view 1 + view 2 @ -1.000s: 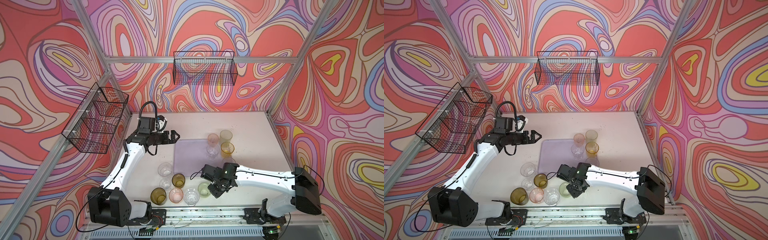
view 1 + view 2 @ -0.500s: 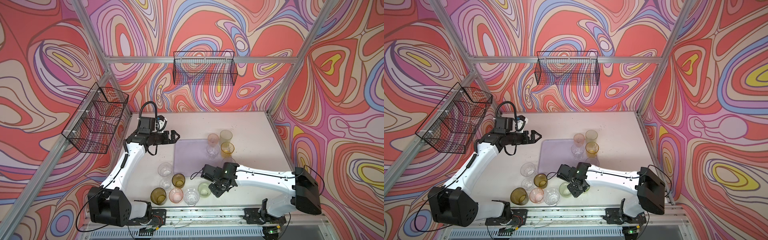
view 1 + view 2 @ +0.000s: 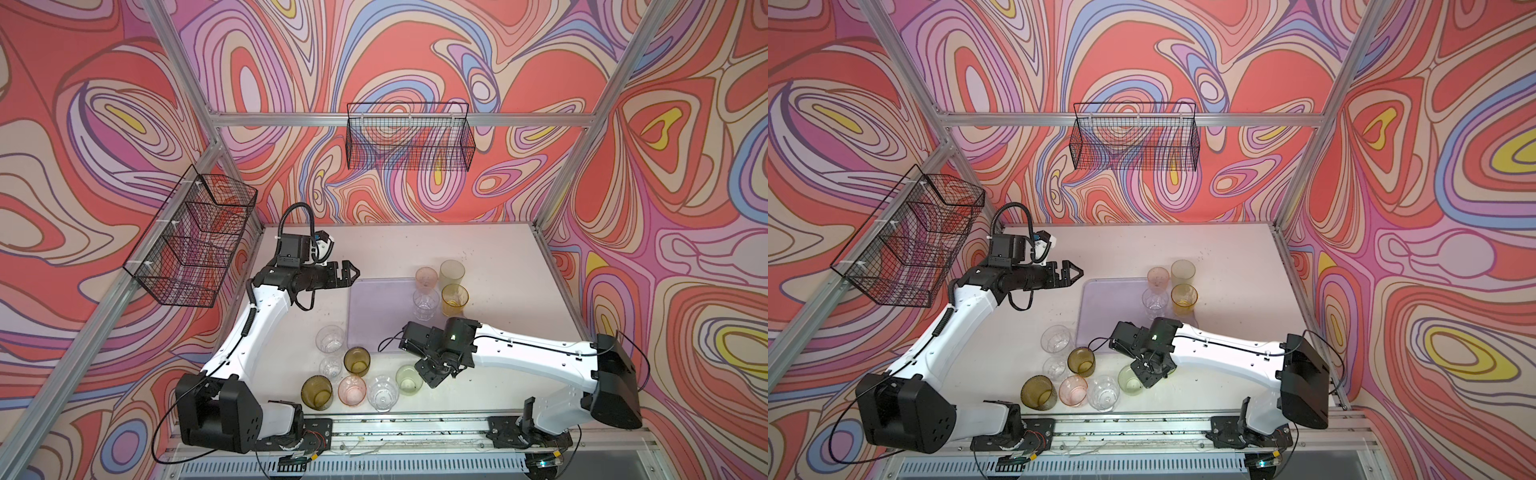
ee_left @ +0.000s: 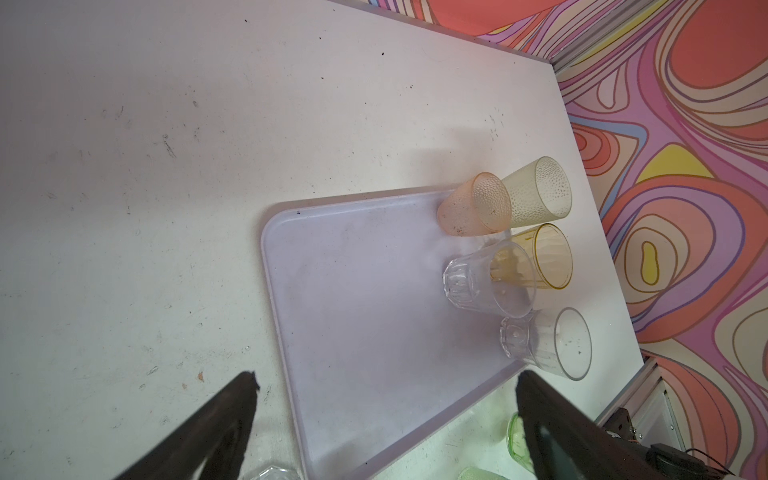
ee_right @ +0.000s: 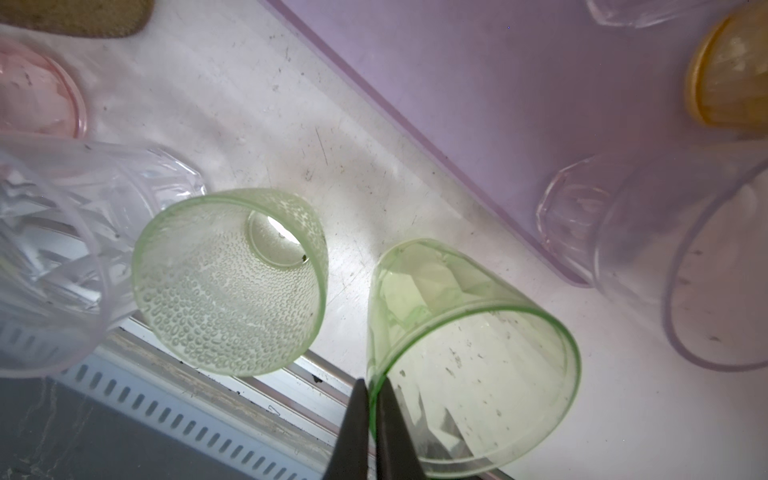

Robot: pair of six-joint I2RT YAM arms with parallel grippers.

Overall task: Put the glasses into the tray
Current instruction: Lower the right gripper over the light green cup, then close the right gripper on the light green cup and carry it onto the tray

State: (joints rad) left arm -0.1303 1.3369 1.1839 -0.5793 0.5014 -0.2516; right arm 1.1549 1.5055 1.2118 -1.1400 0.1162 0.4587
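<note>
Tray: the lilac tray (image 3: 374, 307) is lying flat in the middle of the table (image 3: 395, 249), with most of its floor bare.
Right gripper: the right gripper (image 5: 372, 384) is pinching the rim of a bright green glass (image 5: 469, 361). One finger is inside the wall and one outside, and the jaws are almost meeting.
Held glass: it is sitting just off the tray's near edge, over the table. Whether it is resting there or lifted I cannot tell. In both top views the gripper is covering it.
Left gripper: the left gripper (image 3: 352, 272) is hovering beside the tray's far left corner, jaws spread wide and holding nothing.
Glasses in the tray: five are standing upright along its right side.
- a pink dotted glass (image 3: 427, 277)
- a tall pale yellow glass (image 3: 452, 272)
- an amber glass (image 3: 455, 299)
- a clear glass (image 3: 426, 303)
- a second clear glass (image 4: 544, 345), which the right arm is hiding in both top views
Glasses on the table: seven are standing in a cluster near the front edge.
- a dotted pale green glass (image 3: 409, 379), just beside the right gripper
- a cut clear glass (image 3: 382, 392)
- a pink glass (image 3: 352, 390)
- two olive-brown glasses (image 3: 316, 392) (image 3: 356, 360)
- a small clear glass (image 3: 331, 365)
- a wide clear glass (image 3: 330, 338), close to the tray's near left corner
Walls: two black wire baskets (image 3: 409, 137) (image 3: 191, 237) are hanging above the table.
</note>
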